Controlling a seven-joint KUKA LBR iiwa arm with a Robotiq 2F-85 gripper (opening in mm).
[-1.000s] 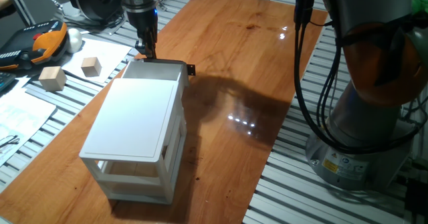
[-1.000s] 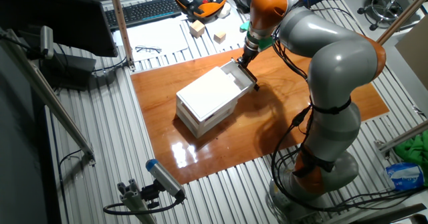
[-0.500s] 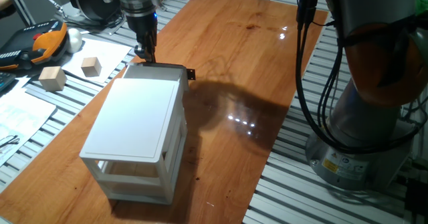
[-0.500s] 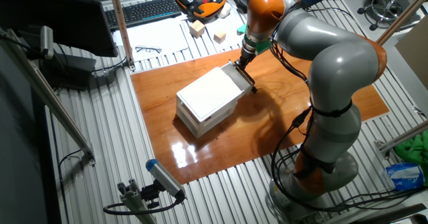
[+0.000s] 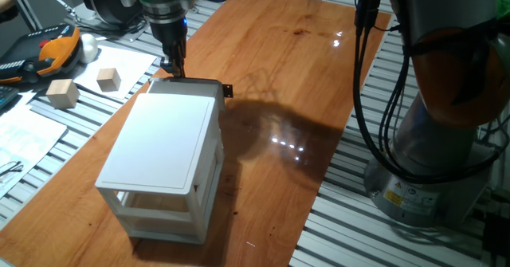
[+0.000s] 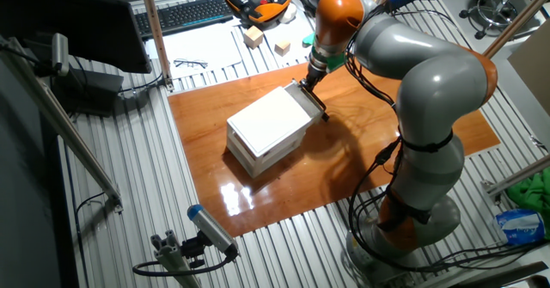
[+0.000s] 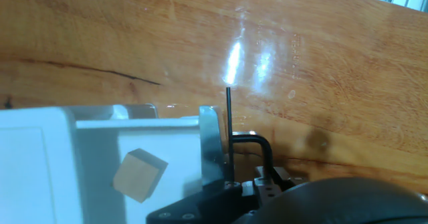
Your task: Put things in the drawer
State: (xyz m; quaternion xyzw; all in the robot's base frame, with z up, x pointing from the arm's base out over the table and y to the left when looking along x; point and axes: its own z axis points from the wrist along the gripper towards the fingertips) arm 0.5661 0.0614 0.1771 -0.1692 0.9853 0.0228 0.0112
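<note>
Lower left of the hand view, right under the camera, the tiny cube (image 7: 139,175) lies tilted on the white floor of the drawer (image 7: 93,150), loose, nothing gripping it; so the thing is already in, and the step in hand looks like pushing the drawer home. In that view a metal finger (image 7: 211,147) stands against the drawer's front wall, just beside the black knob (image 7: 257,150); the second finger is out of sight, so how wide they are parted I cannot tell, but the knob is held between them. Out to one fixed view: the gripper (image 5: 173,60) points down at the upper left, its tip at the far front edge of the drawer, which juts only a sliver from the top of the white cabinet (image 5: 163,151); the lower levels look empty. The next move calls for a short straight push along the drawer's travel, kept low so the finger doesn't slip over the rim. Farther left, two larger wooden blocks (image 5: 82,86) sit on paper, off the board.
</note>
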